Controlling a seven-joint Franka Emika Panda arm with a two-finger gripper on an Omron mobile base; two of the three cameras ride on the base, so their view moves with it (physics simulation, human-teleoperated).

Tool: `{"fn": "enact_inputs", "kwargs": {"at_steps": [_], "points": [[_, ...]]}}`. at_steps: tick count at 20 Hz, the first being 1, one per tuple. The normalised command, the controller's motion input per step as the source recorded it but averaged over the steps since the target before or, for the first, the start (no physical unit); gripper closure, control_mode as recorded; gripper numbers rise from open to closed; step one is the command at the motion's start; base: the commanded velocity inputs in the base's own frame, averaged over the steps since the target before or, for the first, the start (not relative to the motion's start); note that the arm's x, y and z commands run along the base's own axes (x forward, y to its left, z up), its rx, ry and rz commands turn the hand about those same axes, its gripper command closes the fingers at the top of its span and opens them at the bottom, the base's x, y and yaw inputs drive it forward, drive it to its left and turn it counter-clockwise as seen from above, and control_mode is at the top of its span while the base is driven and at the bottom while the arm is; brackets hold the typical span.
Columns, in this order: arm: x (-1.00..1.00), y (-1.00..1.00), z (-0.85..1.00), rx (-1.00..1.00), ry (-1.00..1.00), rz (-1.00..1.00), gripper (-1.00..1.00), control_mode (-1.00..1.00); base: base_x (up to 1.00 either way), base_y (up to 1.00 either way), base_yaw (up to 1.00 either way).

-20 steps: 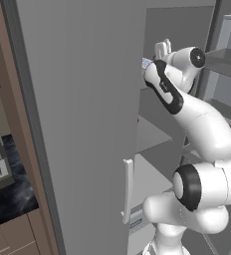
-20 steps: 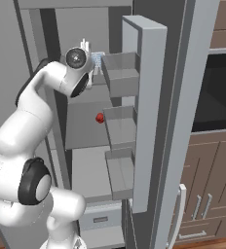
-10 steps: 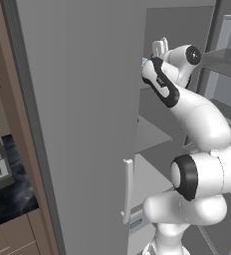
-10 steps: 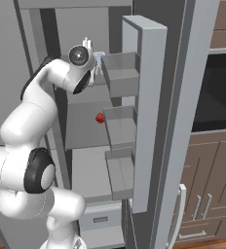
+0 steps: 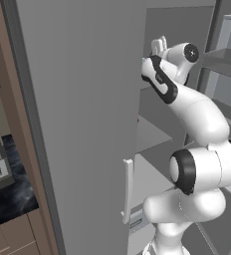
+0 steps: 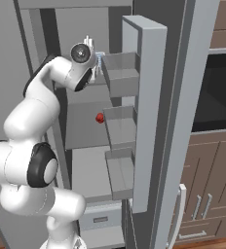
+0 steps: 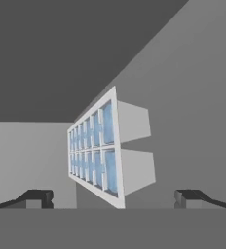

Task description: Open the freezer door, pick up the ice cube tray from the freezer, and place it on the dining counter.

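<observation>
The freezer door [image 6: 145, 121] stands swung open on the right, its inner face carrying grey shelf bins [image 6: 121, 73]. On an upper shelf inside lies the ice cube tray [image 7: 96, 148], pale blue-white with a grid of small cells; it shows as a pale sliver [image 6: 99, 58] in the right base view. My gripper [image 7: 112, 198] is open, its two dark fingertips [image 7: 37, 197] spread wide on either side of the tray and still short of it. The hand [image 6: 91, 48] reaches into the top of the compartment [image 5: 157, 47]. The dining counter is out of view.
The plain grey twin door [image 5: 82, 124] with its pale handle [image 5: 128, 191] is close on the left. A small red object [image 6: 100, 118] sits on a middle shelf. A black marble worktop [image 5: 10, 199] lies far left; brown cabinets [image 6: 205, 204] and a dark oven [image 6: 217, 92] are right.
The hand has crept slightly upward and deeper toward the tray. The jaws have stayed open and the tray has not moved.
</observation>
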Motion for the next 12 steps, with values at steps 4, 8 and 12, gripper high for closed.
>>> {"fn": "enact_inputs", "kwargs": {"at_steps": [4, 8, 12], "points": [[0.08, 0.0, 0.0, 0.0, 0.0, 0.0, -1.0, -1.0, 0.0, 0.0, 0.0], [0.01, 0.0, 0.0, 0.0, 0.0, 0.0, -1.0, -1.0, 0.0, 0.0, 0.0], [0.0, 0.0, 0.0, 0.0, 0.01, 0.0, -1.0, -1.0, 0.0, 0.0, 0.0]]}}
